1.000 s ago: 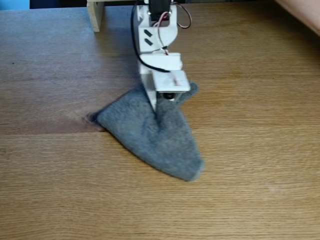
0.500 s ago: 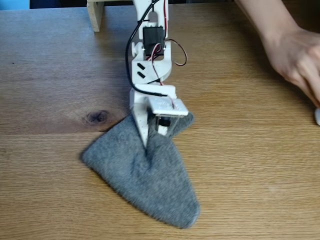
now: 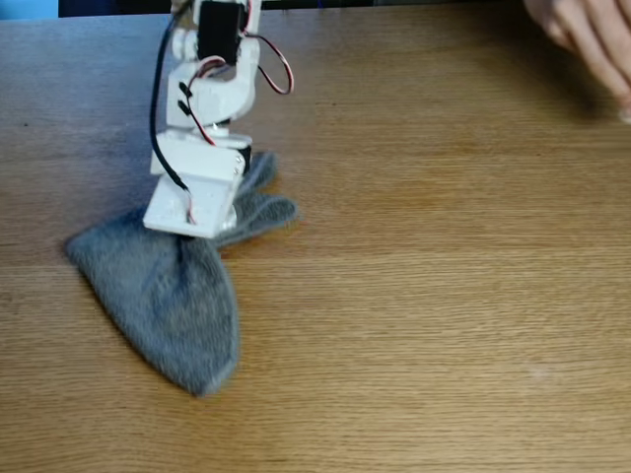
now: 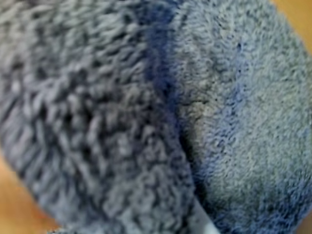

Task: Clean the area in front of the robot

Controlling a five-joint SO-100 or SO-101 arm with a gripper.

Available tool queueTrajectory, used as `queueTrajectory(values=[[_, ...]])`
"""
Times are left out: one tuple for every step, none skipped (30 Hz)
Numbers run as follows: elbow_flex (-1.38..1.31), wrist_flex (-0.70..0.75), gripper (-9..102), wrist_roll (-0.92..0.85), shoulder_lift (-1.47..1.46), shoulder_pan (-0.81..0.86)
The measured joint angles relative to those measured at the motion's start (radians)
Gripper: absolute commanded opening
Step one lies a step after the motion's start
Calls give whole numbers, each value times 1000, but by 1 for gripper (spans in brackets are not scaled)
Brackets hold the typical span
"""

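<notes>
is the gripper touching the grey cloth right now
Touching. In the fixed view the gripper presses down into the grey cloth, puckering it; the wrist view has terry pile right against the lens.

In the fixed view the robot (image 3: 209, 108) has swung from the middle of the tabletop (image 3: 444, 296) over to the left and now leans that way, dragging the grey cloth (image 3: 168, 296) with it — the cloth's pointed end now lies at lower left instead of lower centre. The dark knot that showed bare half a second ago is covered again, the wooden post at the top edge is now behind the arm, and the person's hand (image 3: 587, 39) has drawn back from mid-right to the top right corner.
</notes>
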Motion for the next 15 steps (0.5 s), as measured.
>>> queueTrajectory(values=[[77,0,0,9,58,3],[123,5,0,15,95,5],[181,-3,0,25,140,6],[232,-14,0,31,183,3],[272,-18,0,37,227,0],[307,-17,0,49,288,-11],[316,-15,0,54,316,-17],[324,-8,0,64,365,-32],[327,-5,0,75,402,-46],[330,-3,0,74,445,-63],[334,-2,0,60,495,-71],[336,5,0,52,543,-74],[337,9,0,46,558,-74],[339,20,0,43,584,-71],[342,31,0,23,604,-61]])
